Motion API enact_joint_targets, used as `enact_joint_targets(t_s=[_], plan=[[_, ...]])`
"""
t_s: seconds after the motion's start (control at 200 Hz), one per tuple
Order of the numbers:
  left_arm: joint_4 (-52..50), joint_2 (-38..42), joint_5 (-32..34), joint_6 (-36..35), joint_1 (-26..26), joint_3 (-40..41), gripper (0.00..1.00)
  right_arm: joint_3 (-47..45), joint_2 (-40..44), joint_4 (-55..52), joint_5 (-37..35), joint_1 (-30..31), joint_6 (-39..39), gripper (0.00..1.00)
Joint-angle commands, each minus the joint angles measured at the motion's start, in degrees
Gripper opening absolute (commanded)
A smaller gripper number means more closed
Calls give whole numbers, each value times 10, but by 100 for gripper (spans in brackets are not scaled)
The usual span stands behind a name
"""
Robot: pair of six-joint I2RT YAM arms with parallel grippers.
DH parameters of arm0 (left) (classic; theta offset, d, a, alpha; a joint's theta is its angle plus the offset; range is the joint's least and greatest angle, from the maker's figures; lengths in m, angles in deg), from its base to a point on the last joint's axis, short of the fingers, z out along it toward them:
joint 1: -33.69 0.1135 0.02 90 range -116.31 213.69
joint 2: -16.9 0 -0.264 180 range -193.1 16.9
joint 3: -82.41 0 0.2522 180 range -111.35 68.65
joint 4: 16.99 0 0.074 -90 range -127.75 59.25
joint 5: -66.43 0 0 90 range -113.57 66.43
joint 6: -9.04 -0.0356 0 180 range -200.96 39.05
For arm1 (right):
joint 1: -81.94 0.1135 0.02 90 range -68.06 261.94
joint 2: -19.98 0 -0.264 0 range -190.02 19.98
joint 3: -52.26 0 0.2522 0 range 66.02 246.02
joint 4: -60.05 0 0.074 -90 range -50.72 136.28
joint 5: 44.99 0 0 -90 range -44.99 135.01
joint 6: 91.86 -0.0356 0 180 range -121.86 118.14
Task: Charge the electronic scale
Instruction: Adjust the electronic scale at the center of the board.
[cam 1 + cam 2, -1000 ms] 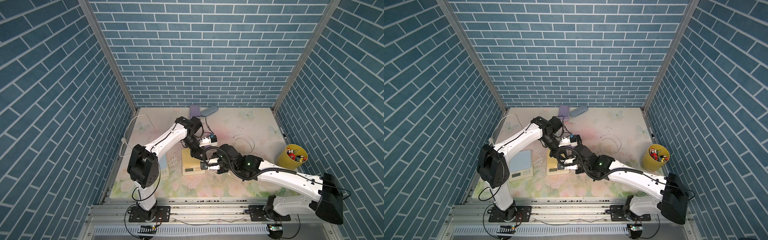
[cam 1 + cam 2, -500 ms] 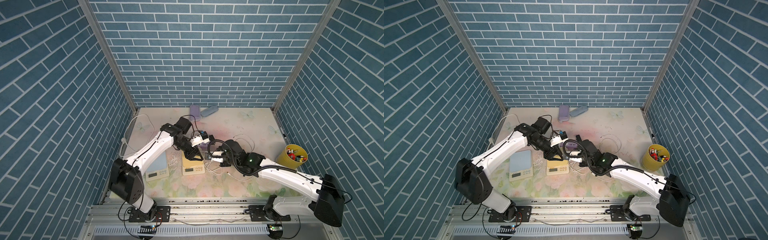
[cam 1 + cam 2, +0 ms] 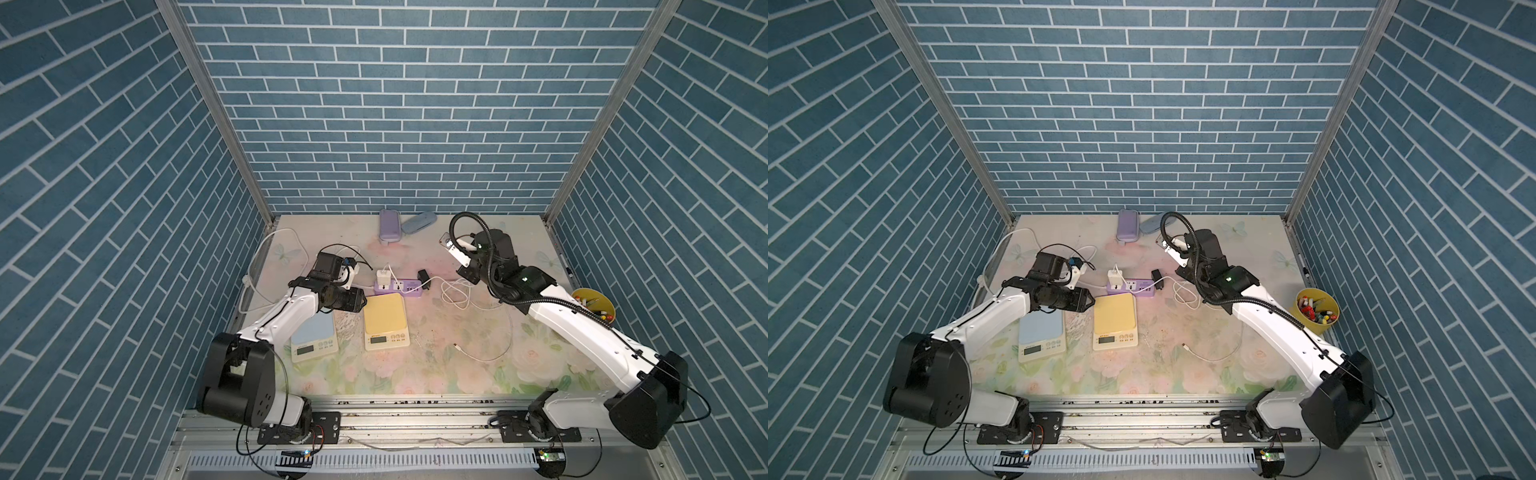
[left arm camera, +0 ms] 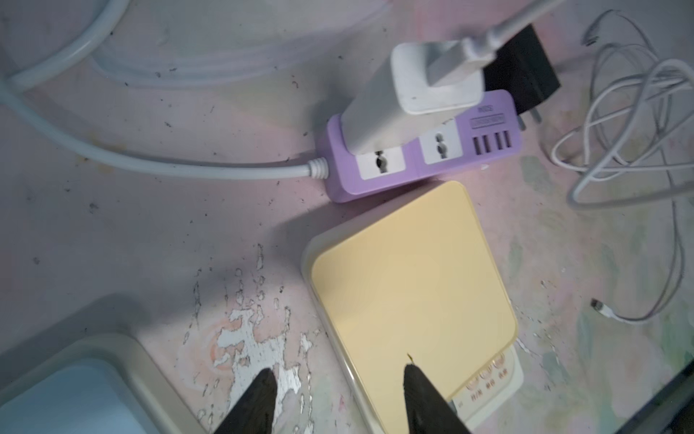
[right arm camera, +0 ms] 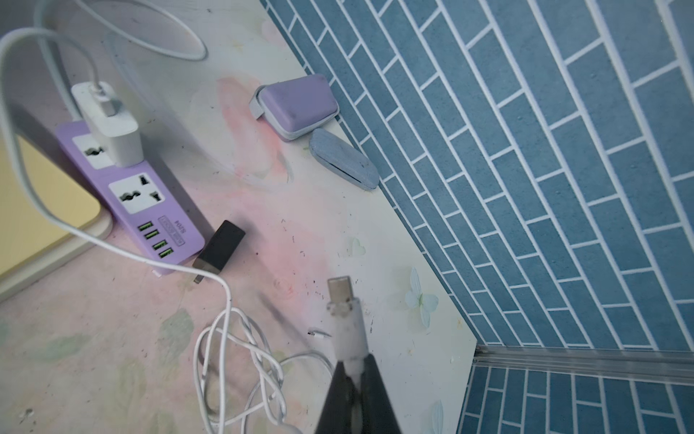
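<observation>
The right gripper point(image 5: 353, 370) is clamped on the stiff white sleeve of the cable plug point(image 5: 342, 312), whose metal tip juts ahead of its jaws. The thin white cord point(image 5: 229, 300) looks limp, so steering should come from that sleeve. The left gripper point(image 4: 336, 375) is empty, its jaws apart just over the yellow electronic scale point(image 4: 409, 278), a smooth, rounded plastic slab probably light enough to slide.

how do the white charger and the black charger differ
The white charger stands plugged into the purple power strip; the black charger lies loose on the table by the strip's end. The white charger carries a cable; the black charger shows none. Both are small wall adapters.
</observation>
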Motion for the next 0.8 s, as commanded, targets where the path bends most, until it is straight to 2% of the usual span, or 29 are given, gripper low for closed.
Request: enact_joint_targets(t_s=[0.0,0.12,0.195,0.32,0.405,0.525,0.645,0.795], plan=[[83,-50,7,44,2,-13,57,42,-37,-16,65,-32,-47,0],[121,-95,-18,74,-6,-4,57,96,-80,-44,100,-43,-56,0],[149,-99,-20,98,-31,17,57,114,-92,-47,105,-43,-58,0],[207,-90,-1,170,-102,57,56,117,-97,-47,105,-49,-58,0],[252,-81,42,233,-158,78,56,137,-107,-47,105,-54,-58,0],[308,-103,76,289,-222,63,56,154,-117,-47,105,-54,-58,0],[289,-122,80,278,-242,13,55,158,-115,-47,105,-49,-58,0],[159,-41,143,203,-221,-12,55,161,-121,-47,105,-19,-58,0]])
